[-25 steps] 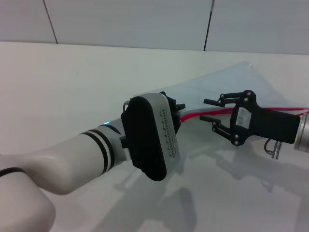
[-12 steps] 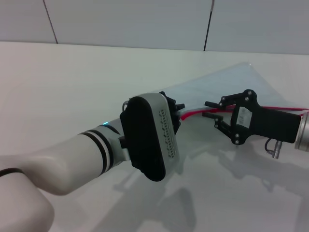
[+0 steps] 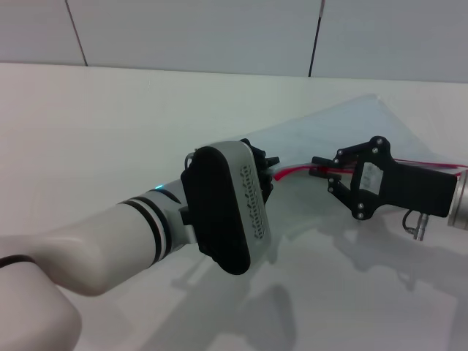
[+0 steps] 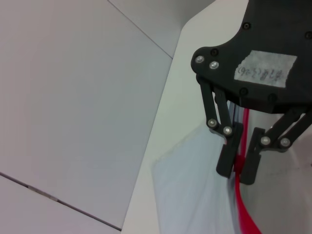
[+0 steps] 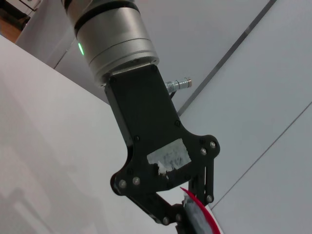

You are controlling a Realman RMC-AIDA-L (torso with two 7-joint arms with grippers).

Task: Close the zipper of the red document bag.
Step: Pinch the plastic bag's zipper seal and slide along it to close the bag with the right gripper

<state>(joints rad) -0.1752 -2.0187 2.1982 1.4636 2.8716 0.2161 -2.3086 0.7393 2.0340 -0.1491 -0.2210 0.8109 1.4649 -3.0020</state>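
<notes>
The red document bag [image 3: 351, 124], a flat pale translucent pouch, lies on the white table at the right of the head view. Its zipper [image 3: 292, 171] is a thin red strip along the near edge. My right gripper [image 3: 319, 170] is shut on that strip. In the left wrist view its fingers [image 4: 226, 158] pinch the zipper [image 4: 246, 219] from both sides. My left gripper [image 3: 267, 167] is mostly hidden behind its wrist housing at the strip's left end. The right wrist view shows the left gripper [image 5: 187, 217] shut on the bag's red-trimmed end [image 5: 202, 212].
The white table [image 3: 110, 124] stretches to the left and to the front. A grey panelled wall [image 3: 219, 29] runs along its far edge. My left forearm [image 3: 110, 241] crosses the lower left of the head view.
My right gripper's fingers, open a second ago around the red strip, have shut on the zipper. The left arm and the bag have stayed in place.
</notes>
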